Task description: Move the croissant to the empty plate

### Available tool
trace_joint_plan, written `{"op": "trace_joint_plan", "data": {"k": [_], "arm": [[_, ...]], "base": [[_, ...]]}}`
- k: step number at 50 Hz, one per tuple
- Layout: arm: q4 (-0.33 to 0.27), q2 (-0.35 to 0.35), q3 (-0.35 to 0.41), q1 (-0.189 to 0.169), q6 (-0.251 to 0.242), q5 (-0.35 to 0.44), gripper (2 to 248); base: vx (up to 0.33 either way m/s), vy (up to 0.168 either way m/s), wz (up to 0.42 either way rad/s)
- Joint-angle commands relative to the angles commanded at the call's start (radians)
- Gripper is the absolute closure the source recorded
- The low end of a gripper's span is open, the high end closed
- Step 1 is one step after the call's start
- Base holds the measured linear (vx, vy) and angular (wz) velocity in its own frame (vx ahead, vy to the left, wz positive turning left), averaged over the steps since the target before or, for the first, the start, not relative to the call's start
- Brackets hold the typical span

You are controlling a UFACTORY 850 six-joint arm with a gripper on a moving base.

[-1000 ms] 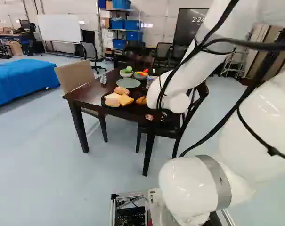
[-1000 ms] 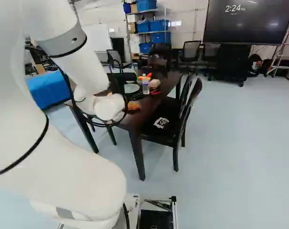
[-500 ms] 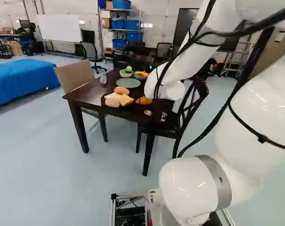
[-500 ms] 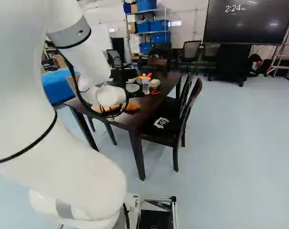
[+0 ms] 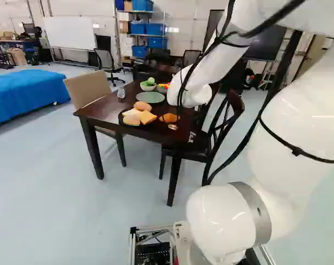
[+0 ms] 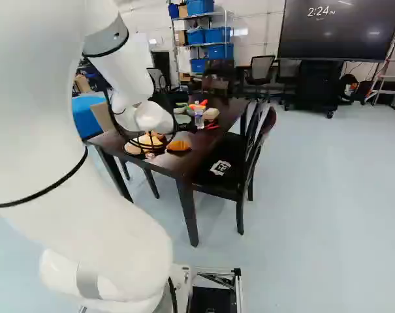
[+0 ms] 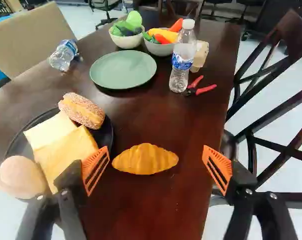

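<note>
My gripper (image 6: 184,127) is partly visible in the right base view, beside the white wrist above the table. In the wrist view the gripper (image 7: 155,162) stands wide open, its orange pads (image 7: 95,169) apart and nothing held. The golden croissant (image 7: 145,159) lies on the bare tabletop, seen between the two fingers and touched by neither; one fingertip appears close to its end beside the dark plate. Farther ahead is the empty green plate (image 7: 123,70), also in the left base view as a green plate (image 5: 150,97).
A dark plate (image 7: 18,145) bears bread and buns beside one finger. An upright water bottle (image 7: 180,62), red-handled pliers (image 7: 203,89), a lying bottle (image 7: 64,54) and two vegetable bowls (image 7: 127,40) stand around the green plate. Dark chairs (image 5: 224,124) flank the table (image 5: 109,110).
The wrist has moved leftward in the left base view and rightward in the right base view, uncovering more of the croissant and the dark plate. The base and the food have stayed put.
</note>
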Motion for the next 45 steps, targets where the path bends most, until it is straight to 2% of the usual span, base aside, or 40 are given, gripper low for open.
{"op": "trace_joint_plan", "data": {"k": [45], "arm": [[0.0, -0.102, -0.223, -0.005, 0.0, -0.364, 3]], "base": [[0.0, 0.0, 0.0]]}}
